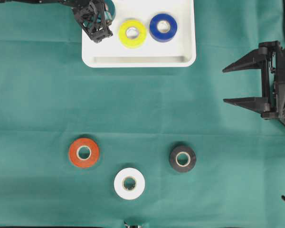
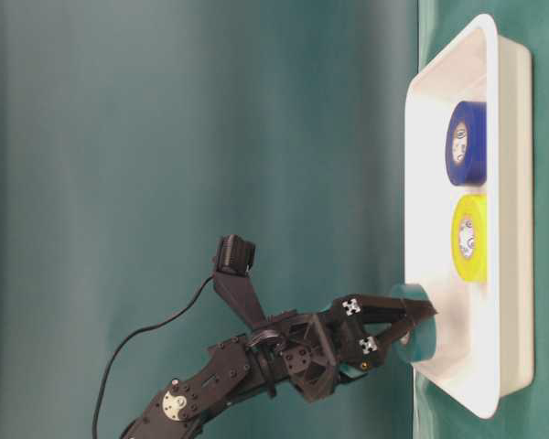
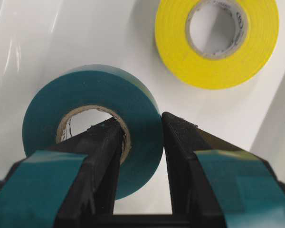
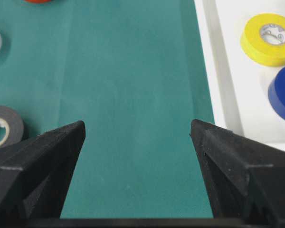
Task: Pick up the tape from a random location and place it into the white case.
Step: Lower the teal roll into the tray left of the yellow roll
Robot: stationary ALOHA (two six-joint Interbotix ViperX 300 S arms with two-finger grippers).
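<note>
Left hand point(image 3: 140, 137) pinches the teal tape point(image 3: 92, 126) inside the white case point(image 1: 137, 61); no legible writing; right hand point(image 1: 237, 84) gapes empty.

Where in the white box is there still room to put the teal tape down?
The near strip of the white case, below the yellow roll and blue roll, is bare. The far-left corner is crowded: the left claw holds the teal tape beside the yellow roll.

Six tape rolls point(image 1: 133, 33), one white case point(image 1: 138, 61), two arms point(image 1: 92, 16)
</note>
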